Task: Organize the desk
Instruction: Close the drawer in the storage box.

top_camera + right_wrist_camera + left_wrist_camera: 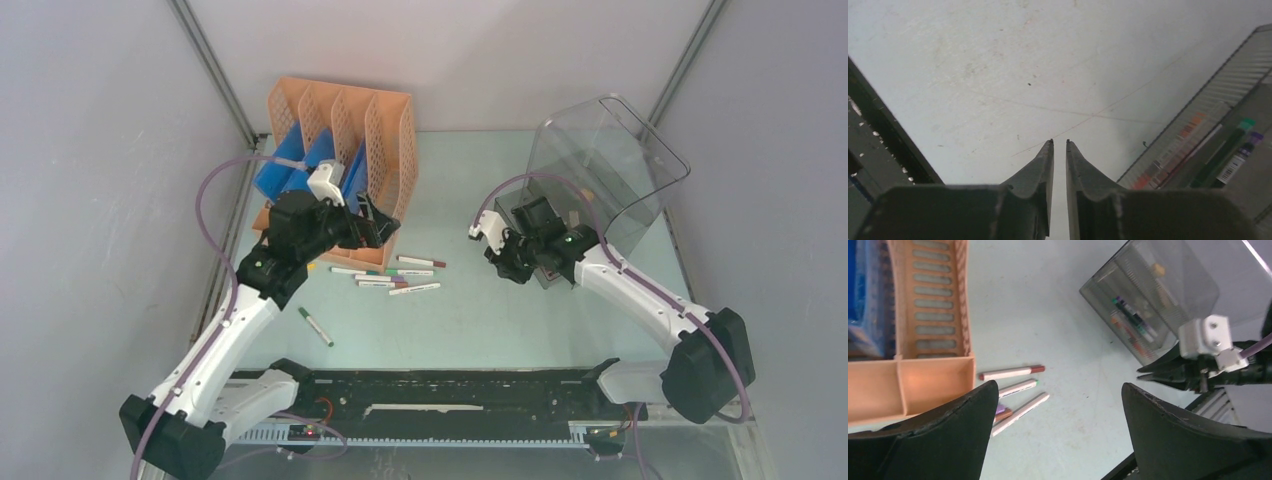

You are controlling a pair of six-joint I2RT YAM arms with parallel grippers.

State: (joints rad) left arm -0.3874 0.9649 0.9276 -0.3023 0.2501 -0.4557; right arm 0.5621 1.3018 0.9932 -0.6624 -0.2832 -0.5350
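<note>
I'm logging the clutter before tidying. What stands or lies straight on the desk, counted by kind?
Rack: 1
Clear box: 1
Loose markers: 7, though the clustered ones are hard to separate in the top view
Total on the desk: 9

The desk [500, 310] was a large, flat tabletop of pale mint green, smooth and matte, lying level and filling the middle of the overhead view. A black rail [450, 390] ran along its near edge, and grey panel walls [90, 200] closed it in on the left, right and far sides. Seen close from the right wrist, its surface carried faint hairline scratches and a few dark specks. Loose markers [385, 275] lay scattered on its left half.
</note>
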